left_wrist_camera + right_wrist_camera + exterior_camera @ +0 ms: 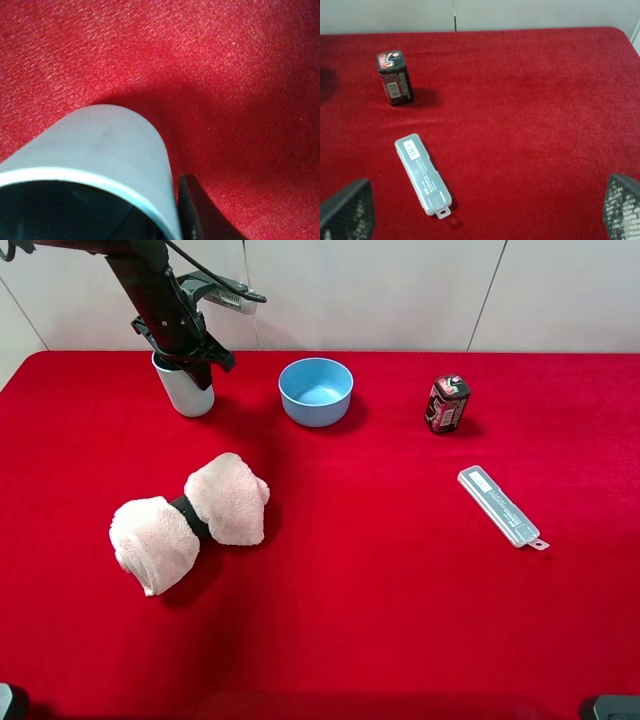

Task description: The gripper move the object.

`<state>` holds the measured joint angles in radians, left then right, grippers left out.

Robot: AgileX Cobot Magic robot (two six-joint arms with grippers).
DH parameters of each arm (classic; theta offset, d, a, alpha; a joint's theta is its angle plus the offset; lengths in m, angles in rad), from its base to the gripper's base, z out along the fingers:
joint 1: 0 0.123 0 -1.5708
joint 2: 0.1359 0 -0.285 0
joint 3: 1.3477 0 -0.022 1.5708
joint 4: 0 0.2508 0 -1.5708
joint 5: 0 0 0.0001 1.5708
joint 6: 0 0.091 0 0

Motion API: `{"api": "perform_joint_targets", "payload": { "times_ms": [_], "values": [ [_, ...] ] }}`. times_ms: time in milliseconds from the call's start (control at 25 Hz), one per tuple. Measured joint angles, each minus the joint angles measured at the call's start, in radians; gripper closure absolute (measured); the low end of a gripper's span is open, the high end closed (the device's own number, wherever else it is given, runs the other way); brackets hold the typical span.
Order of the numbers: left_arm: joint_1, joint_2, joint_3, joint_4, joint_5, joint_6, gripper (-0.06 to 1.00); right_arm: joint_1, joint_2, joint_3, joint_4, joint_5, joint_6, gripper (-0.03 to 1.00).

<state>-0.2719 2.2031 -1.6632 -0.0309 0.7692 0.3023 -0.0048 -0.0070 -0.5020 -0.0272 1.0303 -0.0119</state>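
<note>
**One cup, one claw at its rim: make the hold sure before any lift**

One pale, handleless cup (186,390) stands upright on the red desk (400,620) in the upper left of the high view. The left claw (186,356) is down over its mouth. From the wrist, one black finger (196,216) lies just beside the cup's outer wall. The other finger is out of sight, so I cannot tell whether the claw clamps the cup or merely brackets it. The right claw (485,210) hangs wide apart and empty above the right side of the desk.

The step in hand looks like the grasp. To do it well, the fingers should sit low enough past the rim, because the smooth, tapered wall could slip or tip under a shallow pinch. Hold firmly and squarely, then lift straight up before travelling. Any move to the right should pass clear of the bowl (316,390), which sits near the cup.

Counted:
- one cup
- one light-blue bowl
- one pink towel roll (190,520) cinched by a dark band
- one small dark carton (447,403)
- one clear flat case (503,507)
- two claws
</note>
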Motion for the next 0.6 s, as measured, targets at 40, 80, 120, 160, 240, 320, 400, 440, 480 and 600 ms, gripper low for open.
{"api": "perform_joint_targets", "payload": {
  "times_ms": [40,80,120,160,240,320,400,440,480,600],
  "values": [
    [0.000,0.000,0.000,0.003,0.000,0.000,0.91,0.000,0.000,0.000,0.000,0.000,0.000,0.27],
    [0.000,0.000,0.000,0.008,0.001,0.000,0.91,0.000,0.000,0.000,0.000,0.000,0.000,0.27],
    [0.000,-0.001,0.000,0.013,0.003,0.000,0.91,0.000,0.000,0.000,0.000,0.000,0.000,0.27],
    [0.000,-0.003,0.000,0.022,0.008,-0.001,0.91,0.000,0.000,0.000,0.000,0.000,0.000,0.27],
    [-0.001,-0.010,0.000,0.043,0.024,-0.001,0.91,0.000,0.000,0.000,0.000,0.000,0.000,0.27],
    [-0.001,-0.018,0.000,0.065,0.052,-0.001,0.91,0.000,0.000,0.000,0.000,0.000,0.000,0.27],
    [-0.001,-0.038,0.003,0.076,0.063,-0.001,0.91,0.000,0.000,0.000,0.000,0.000,0.000,0.27],
    [-0.001,-0.048,0.003,0.079,0.067,-0.002,0.91,0.000,0.000,0.000,0.000,0.000,0.000,0.27],
    [-0.001,-0.062,0.003,0.080,0.070,-0.002,0.91,0.000,0.000,0.000,0.000,0.000,0.000,0.27],
    [-0.001,-0.099,0.003,0.080,0.076,-0.003,0.91,0.000,0.000,0.000,0.000,0.000,0.000,0.27]
  ]
}}
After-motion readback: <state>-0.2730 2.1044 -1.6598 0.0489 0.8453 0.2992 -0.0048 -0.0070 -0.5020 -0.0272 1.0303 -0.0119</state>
